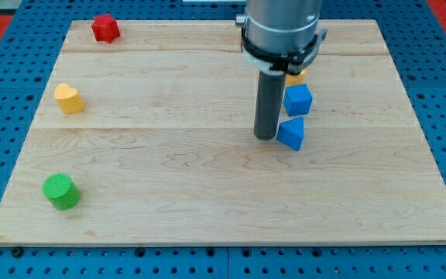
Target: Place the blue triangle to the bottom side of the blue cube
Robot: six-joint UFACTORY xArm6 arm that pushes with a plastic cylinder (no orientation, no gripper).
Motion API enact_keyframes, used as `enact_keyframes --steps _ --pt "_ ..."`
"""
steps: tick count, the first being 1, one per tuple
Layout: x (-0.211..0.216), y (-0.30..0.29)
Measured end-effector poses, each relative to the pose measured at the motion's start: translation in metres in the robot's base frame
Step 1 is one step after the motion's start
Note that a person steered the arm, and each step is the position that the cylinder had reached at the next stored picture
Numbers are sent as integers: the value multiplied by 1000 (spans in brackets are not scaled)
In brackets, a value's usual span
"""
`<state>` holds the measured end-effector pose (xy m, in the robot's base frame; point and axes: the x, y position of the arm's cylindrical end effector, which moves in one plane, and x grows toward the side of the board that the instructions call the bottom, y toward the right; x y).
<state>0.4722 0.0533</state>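
Note:
The blue cube (298, 99) sits right of the board's middle. The blue triangle (291, 133) lies just below it, nearly touching its lower edge. My tip (265, 137) is at the end of the dark rod, right against the triangle's left side and below-left of the cube.
A yellow block (296, 77) is partly hidden behind the arm, just above the cube. A red star-like block (105, 28) lies at the top left, a yellow heart (69, 98) at the left, a green cylinder (61, 191) at the bottom left. The wooden board (207, 209) rests on a blue pegboard.

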Motion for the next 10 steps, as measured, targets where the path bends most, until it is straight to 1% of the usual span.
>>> enact_keyframes --steps 1,2,5,7,10 --pt "26 7" --pt "21 9" --pt "13 64" --pt "-3 86" --pt "2 73"
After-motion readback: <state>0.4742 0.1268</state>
